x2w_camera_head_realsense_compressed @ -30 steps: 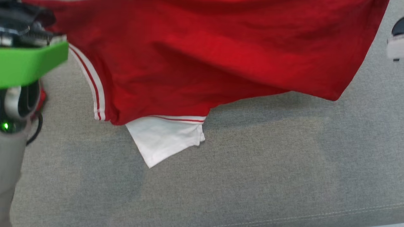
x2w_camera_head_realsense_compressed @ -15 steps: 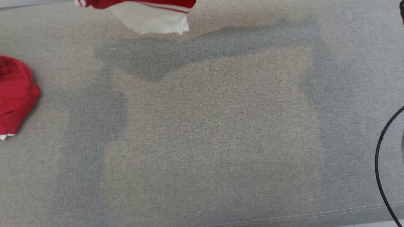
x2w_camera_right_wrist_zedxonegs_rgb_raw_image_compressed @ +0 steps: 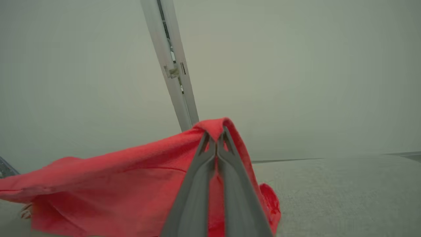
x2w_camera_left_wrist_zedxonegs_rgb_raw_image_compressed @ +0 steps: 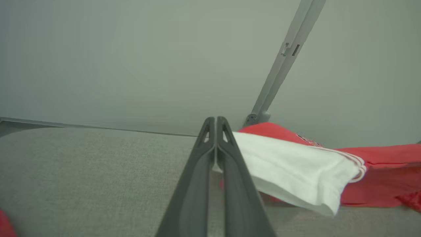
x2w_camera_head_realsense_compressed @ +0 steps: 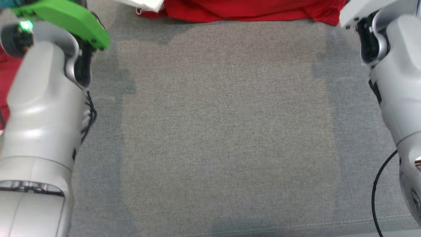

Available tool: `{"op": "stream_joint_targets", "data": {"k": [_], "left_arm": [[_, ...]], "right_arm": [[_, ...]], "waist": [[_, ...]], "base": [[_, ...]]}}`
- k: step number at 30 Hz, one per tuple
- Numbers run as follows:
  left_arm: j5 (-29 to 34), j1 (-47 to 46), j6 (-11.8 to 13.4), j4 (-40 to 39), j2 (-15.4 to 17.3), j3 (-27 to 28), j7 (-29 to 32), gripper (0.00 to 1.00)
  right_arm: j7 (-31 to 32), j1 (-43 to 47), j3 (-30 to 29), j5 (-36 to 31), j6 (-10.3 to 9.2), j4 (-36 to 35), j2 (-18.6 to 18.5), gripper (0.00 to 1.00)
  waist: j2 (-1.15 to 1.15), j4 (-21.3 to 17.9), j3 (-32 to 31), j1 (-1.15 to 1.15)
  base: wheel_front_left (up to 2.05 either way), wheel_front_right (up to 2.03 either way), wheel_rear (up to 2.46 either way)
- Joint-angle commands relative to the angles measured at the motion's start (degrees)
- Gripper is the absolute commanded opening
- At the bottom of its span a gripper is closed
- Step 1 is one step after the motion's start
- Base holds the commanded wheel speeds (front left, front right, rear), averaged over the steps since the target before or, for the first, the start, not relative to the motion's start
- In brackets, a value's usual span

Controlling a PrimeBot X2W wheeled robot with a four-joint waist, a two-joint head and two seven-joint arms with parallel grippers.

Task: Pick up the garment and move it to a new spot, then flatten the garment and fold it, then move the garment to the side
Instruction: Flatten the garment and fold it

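Below, grey fabric surface [x2w_camera_head_realsense_compressed: 227, 131] w/ red garment [x2w_camera_head_realsense_compressed: 250, 10]; pale wall [x2w_camera_left_wrist_zedxonegs_rgb_raw_image_compressed: 98, 59] behind.

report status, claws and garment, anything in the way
Left claw shut on white sleeve. Right claw shut on red garment, edge lifted. Another red cloth lies beside left forearm.

Right gripper [x2w_camera_right_wrist_zedxonegs_rgb_raw_image_compressed: 216, 140]: fingers pressed together, tips pinching a raised fold of the red garment [x2w_camera_right_wrist_zedxonegs_rgb_raw_image_compressed: 115, 184]. Cloth drapes leftward and below the fingers. Grey upholstered surface [x2w_camera_right_wrist_zedxonegs_rgb_raw_image_compressed: 345, 194] lies right of the fingers. Pale upright post [x2w_camera_right_wrist_zedxonegs_rgb_raw_image_compressed: 172, 65] rises beyond the tips.
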Motion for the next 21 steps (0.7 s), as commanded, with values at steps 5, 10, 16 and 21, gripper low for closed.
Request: {"op": "stream_joint_targets", "data": {"k": [5, 10, 16, 21], "left_arm": [[-4.32, 6.47, -0.42, 4.60, -2.50, 0.73, -2.05, 0.00], [-7.16, 10.61, -0.46, 2.59, -1.72, -0.23, -3.80, 0.00], [-8.84, 19.96, -0.48, -4.44, 1.87, -0.47, -4.98, 0.00], [-7.07, 33.09, -0.21, -15.40, 5.13, 3.07, -4.97, 0.00]], "right_arm": [[-0.23, 6.83, 1.71, 4.11, -0.03, 1.86, -0.55, 0.00], [-0.23, 12.62, 4.37, 8.69, -0.03, -1.36, -1.01, 0.00], [-0.24, 25.16, 9.72, 16.67, -0.03, -10.50, -2.99, 0.00], [-0.23, 37.17, 11.90, 20.82, -0.03, -18.87, -5.29, 0.00]], "waist": [[0.00, 0.34, 1.18, 0.00], [0.00, 0.61, 0.12, 0.00], [0.00, 0.49, -4.00, 0.00], [0.00, -0.33, -7.13, 0.00]], "base": [[0.00, 0.00, 0.00], [0.00, 0.00, 0.00], [0.00, 0.00, 0.00], [0.00, 0.00, 0.00]]}}
